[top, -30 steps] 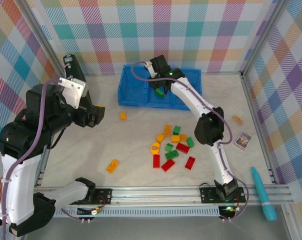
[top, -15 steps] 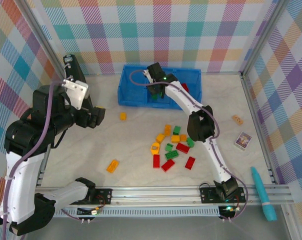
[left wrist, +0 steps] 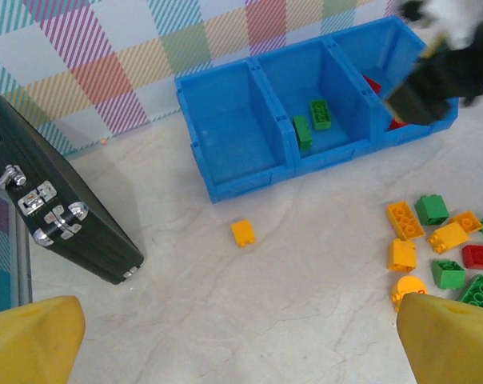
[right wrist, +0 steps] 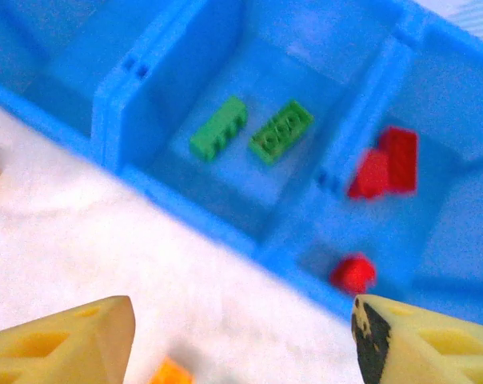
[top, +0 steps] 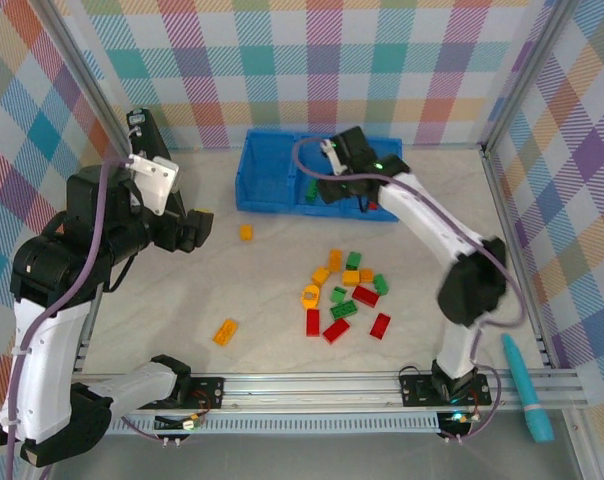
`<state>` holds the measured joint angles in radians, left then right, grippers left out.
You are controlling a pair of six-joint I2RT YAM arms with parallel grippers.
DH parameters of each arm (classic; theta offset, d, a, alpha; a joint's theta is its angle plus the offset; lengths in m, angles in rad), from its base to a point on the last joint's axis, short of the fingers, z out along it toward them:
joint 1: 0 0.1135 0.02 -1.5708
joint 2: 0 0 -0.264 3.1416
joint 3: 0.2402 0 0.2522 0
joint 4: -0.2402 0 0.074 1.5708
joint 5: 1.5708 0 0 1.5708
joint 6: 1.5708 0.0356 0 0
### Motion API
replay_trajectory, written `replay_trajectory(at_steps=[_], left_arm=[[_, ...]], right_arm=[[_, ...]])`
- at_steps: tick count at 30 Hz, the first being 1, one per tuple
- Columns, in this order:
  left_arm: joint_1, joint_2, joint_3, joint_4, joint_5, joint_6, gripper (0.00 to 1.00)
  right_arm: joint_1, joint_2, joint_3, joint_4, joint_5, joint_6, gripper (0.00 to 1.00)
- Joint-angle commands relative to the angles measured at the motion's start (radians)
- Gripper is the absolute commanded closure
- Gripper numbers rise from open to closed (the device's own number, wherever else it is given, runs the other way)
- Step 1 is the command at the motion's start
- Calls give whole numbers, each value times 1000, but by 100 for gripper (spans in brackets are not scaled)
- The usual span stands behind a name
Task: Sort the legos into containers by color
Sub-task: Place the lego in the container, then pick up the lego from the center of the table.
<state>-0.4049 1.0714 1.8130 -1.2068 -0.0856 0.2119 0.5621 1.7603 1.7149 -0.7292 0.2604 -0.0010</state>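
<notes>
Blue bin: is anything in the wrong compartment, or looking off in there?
Nothing is mis-sorted. In the blue bin, the middle compartment holds two green bricks, one of them tipped on its side. The right compartment holds only red bricks. No damage or spill is visible.

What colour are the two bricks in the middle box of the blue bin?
Green. The right wrist view shows these bricks best.
</notes>
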Motion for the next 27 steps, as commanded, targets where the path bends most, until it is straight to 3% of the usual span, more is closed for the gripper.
replay_trajectory(at_steps=[1,3,6,13,19,27], left_arm=[[-11,-25,-1,66,44,28,0],[-11,-48,-25,96,64,29,0],[-11,-68,-59,117,81,35,0],[-11,-88,-81,139,115,39,0],[-12,-91,-63,129,128,34,0],[-11,-99,-54,133,136,28,0]], right_arm=[[-2,-148,-219,-47,7,203,26],[-4,-282,-375,-111,46,341,25],[-4,-481,-606,-125,-17,506,23],[-5,-670,-884,-56,-130,608,23],[-10,-568,-928,13,-124,524,16],[-46,-400,-908,100,-84,469,19]])
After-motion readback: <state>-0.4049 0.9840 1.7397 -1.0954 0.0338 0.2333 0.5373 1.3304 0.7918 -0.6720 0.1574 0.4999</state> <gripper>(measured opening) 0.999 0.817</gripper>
